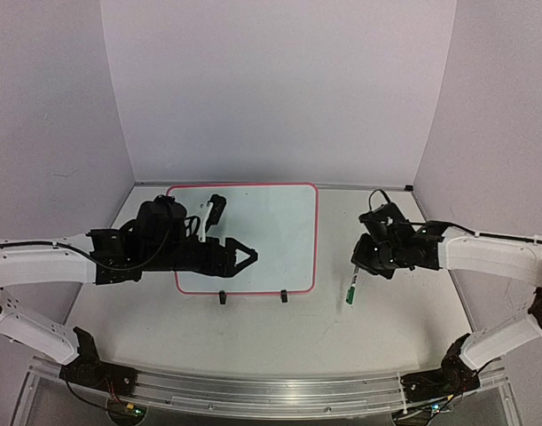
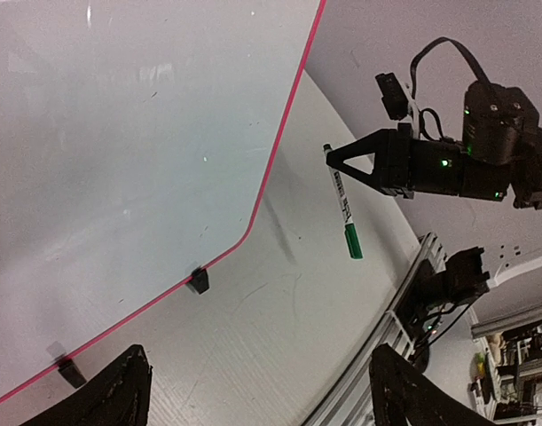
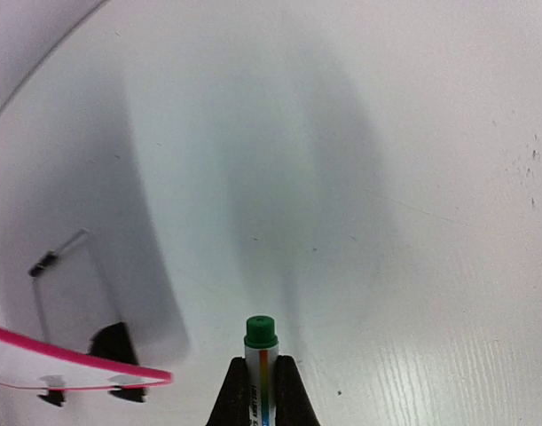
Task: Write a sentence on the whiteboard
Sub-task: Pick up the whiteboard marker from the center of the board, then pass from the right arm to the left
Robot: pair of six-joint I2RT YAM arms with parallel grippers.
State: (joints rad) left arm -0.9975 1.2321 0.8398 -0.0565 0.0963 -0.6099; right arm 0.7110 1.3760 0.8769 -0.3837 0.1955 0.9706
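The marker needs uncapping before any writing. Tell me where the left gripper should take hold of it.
Take the green cap at the free lower end of the marker, coming in level from the whiteboard side. The right gripper is shut on the top end and the marker hangs downward, leaving only the lower part exposed.

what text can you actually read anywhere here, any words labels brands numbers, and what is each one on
None of it can be read.
whiteboard: no writing shows on it.
green marker: dark print along its white barrel, too small to read; the right wrist view shows only a coloured stripe.
No other lettering can be made out.
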